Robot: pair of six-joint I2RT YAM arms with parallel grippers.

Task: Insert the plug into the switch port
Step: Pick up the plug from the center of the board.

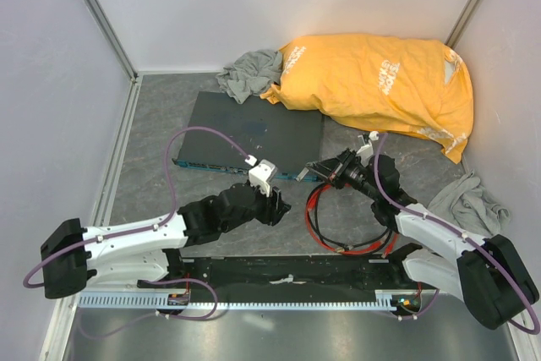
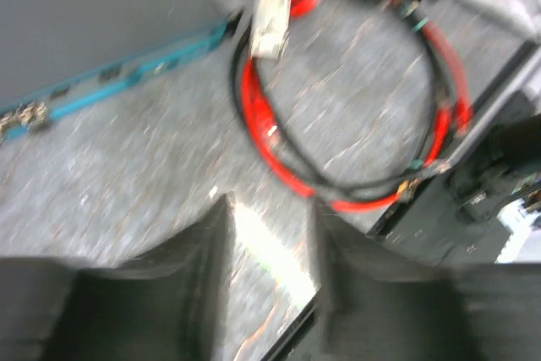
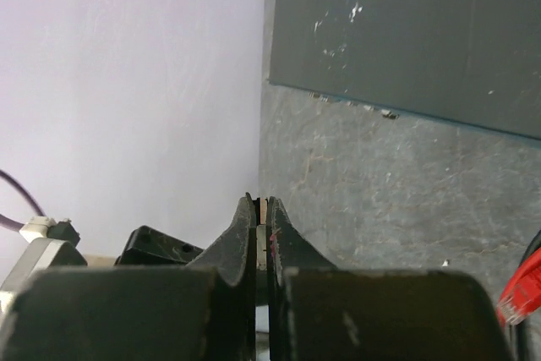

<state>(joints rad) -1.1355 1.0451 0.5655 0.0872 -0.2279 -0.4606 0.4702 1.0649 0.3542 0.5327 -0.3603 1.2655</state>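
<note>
So here's where things sit: the flat dark grey rectangular switch box (image 1: 254, 128) lies far-centre on the grey stone-look table (image 1: 152, 116). Its thin blue-green front edge (image 1: 211, 166) runs left-right and faces near, so the little square ports (image 3: 321, 97) open toward the arms. Can't tell which socket is the target. The thin red cable (image 2: 254, 116) is coiled on the table just near of that edge, between the two grippers. What looks like the small red plug (image 3: 520, 289) shows at the right wrist view's edge, just beside the right gripper (image 3: 262, 217) and not held. It's cropped, so I can't say which way its tip aims. The right gripper's jaws are pressed together with only a pale sliver between, and they point left along the edge. The left gripper (image 2: 270, 234) has its jaws apart, empty, aimed right at the coil. My guess is the right arm is nearer, and the plug needs its long axis turned near-to-far.
</note>
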